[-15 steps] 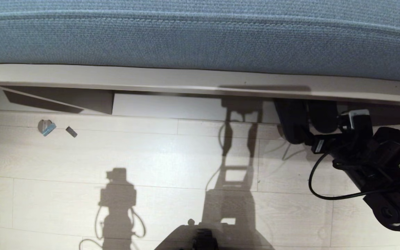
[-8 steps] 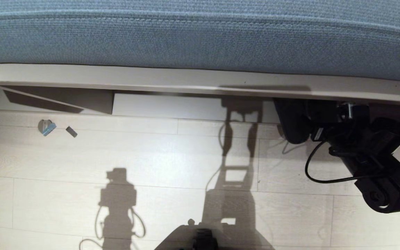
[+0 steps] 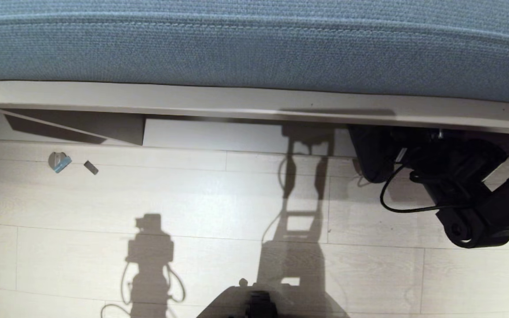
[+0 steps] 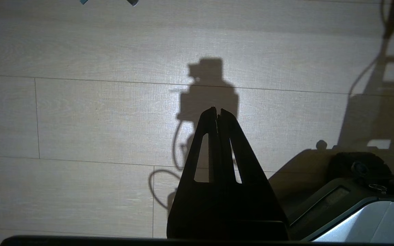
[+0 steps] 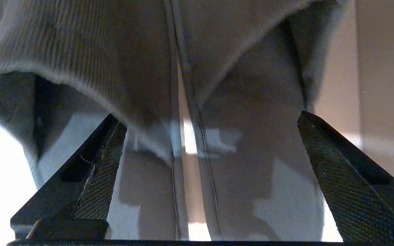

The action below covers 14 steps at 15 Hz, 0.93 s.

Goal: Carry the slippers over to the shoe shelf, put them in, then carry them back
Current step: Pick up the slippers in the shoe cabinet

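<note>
R gripper [image 5: 204, 177] reaches in low under a pale ledge [image 3: 237, 104] at abt 2 o'clock in the head view, jaws spread wide and empty, one finger [image 5: 97, 184] on each flank of the slippers [image 5: 169, 85]. The pair sits side by side just ahead of the jaws, toe bands up front, a thin gap between the two; in the head view only a dark heel end [image 3: 371, 154] pokes out from under the ledge, with the R arm [image 3: 471, 207] angled in over it. Soft ribbed fabric on the bands, flexible soles by the look: likely light, squashy, not fragile and not slippery, so a firm pinch shd hold. Best bite looks like both slippers squeezed together across their outer sides at the bands, where the fabric gives and the two inner edges press into each other; a grab on one heel alone wd prob leave the other behind. L gripper [image 4: 218, 112] hangs parked over bare floor [image 3: 192, 198] at abt 7 o'clock, tips pressed together, holding nothing. Small blue-grey bits [image 3: 60, 162] lie at 10 o'clock, well apart from the work.
</note>
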{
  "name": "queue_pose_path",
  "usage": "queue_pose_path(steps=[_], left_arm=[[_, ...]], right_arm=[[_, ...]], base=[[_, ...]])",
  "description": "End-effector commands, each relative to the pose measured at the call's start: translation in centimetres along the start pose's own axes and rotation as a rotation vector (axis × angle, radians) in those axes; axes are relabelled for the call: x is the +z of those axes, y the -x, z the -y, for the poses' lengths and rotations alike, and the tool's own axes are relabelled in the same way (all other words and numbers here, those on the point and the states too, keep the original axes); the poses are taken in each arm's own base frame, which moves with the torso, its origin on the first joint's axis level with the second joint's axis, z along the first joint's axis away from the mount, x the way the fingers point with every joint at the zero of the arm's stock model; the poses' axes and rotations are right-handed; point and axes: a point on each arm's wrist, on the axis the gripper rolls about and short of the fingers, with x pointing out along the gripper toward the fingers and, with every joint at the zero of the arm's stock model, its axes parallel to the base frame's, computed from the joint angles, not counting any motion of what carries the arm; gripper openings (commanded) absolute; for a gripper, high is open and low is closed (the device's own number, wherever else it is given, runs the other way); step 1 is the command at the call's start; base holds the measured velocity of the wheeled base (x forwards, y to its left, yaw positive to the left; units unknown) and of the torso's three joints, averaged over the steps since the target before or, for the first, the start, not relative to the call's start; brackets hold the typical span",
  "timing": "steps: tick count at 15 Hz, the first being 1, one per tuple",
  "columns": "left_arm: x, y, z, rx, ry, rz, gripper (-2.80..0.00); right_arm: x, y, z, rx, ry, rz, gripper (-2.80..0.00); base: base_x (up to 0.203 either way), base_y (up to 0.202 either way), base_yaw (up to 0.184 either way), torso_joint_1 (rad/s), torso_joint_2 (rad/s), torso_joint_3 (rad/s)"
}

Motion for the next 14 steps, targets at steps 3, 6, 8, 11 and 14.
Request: queue_pose_path(steps=[3, 6, 8, 11, 14], left_arm=[[-0.2, 0.0, 0.0, 0.0, 0.0, -0.007, -2.8], [-0.2, 0.0, 0.0, -0.001, 0.0, -0.007, -2.8], [-0.2, 0.0, 0.0, 0.0, 0.0, -0.007, -2.8], [-0.2, 0.0, 0.0, -0.001, 0.0, -0.007, -2.8], [-0.2, 0.0, 0.0, 0.0, 0.0, -0.007, -2.8]], right_arm=[[-1.0, -1.7, -0.3, -0.004, 0.001, 0.033, 0.0], [-0.6, -3.1, -0.4, -0.014, 0.0, 0.087, 0.0], [-0.5, -3.7, -0.5, -0.02, 0.0, 0.107, 0.0], [0.3, -4.2, -0.5, -0.026, 0.004, 0.144, 0.0], [-0.1, -4.9, -0.8, -0.025, 0.019, 0.159, 0.0]], base=[[0.0, 0.0, 0.0, 0.0, 0.0, 0.0], [0.0, 0.0, 0.0, 0.0, 0.0, 0.0], [0.0, 0.0, 0.0, 0.0, 0.0, 0.0], [0.0, 0.0, 0.0, 0.0, 0.0, 0.0], [0.0, 0.0, 0.0, 0.0, 0.0, 0.0]])
